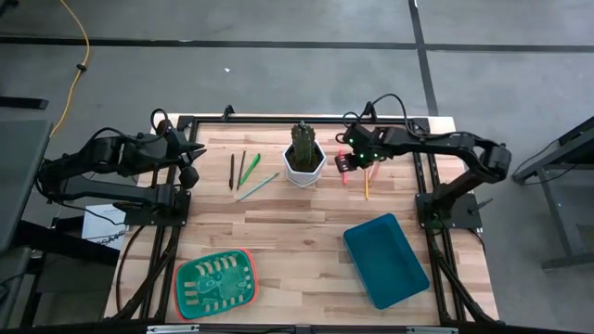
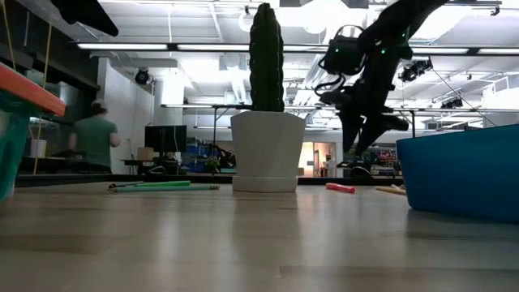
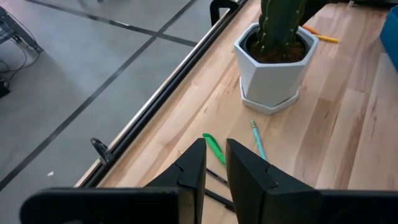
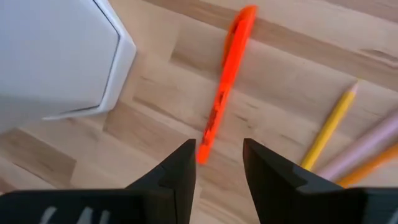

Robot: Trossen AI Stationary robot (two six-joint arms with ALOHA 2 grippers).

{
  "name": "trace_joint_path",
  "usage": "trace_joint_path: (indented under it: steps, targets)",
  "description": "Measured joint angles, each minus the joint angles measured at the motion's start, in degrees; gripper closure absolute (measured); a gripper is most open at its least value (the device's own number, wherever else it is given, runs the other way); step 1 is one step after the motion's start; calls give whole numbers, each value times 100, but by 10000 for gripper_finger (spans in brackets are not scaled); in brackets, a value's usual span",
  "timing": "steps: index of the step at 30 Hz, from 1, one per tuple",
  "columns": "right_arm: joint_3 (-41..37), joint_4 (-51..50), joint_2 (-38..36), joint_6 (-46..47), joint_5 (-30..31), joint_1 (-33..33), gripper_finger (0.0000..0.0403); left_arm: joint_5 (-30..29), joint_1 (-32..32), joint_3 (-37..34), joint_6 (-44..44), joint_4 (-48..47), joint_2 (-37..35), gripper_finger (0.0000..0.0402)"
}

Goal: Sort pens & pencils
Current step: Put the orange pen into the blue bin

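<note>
Right of the white pot, a pink-red pen (image 1: 342,173) (image 4: 226,84) lies flat on the table beside a yellow pencil (image 4: 329,127) and two more pale and orange sticks (image 4: 364,155). My right gripper (image 1: 346,163) (image 4: 219,149) hovers open above the pen's near end, clear of the table in the low view (image 2: 361,150). Left of the pot lie a dark pencil (image 1: 231,172), an olive pencil (image 1: 241,170), a green pen (image 1: 251,168) (image 3: 214,148) and a pale teal stick (image 1: 257,187) (image 3: 257,138). My left gripper (image 1: 193,156) (image 3: 215,152) waits at the table's left edge, its fingers a narrow gap apart.
A white hexagonal pot with a cactus (image 1: 303,160) stands mid-table between the two groups of sticks. A teal bin (image 1: 385,258) sits near right, a green tray with an orange rim (image 1: 215,283) near left. A person (image 2: 96,138) stands far behind the table.
</note>
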Motion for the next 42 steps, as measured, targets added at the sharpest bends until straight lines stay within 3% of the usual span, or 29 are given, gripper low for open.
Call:
trace_joint_path:
  steps: [12,23,42]
  targets:
    - [123,747,886,-34,-200,-209,279,3,0,-2,-76,0,0,351]
    - [835,240,1503,-401,104,-270,279,63,0,-2,-166,-2,0,351]
    - [905,236,1563,-375,130,-543,279,66,0,-4,-171,-23,0,350]
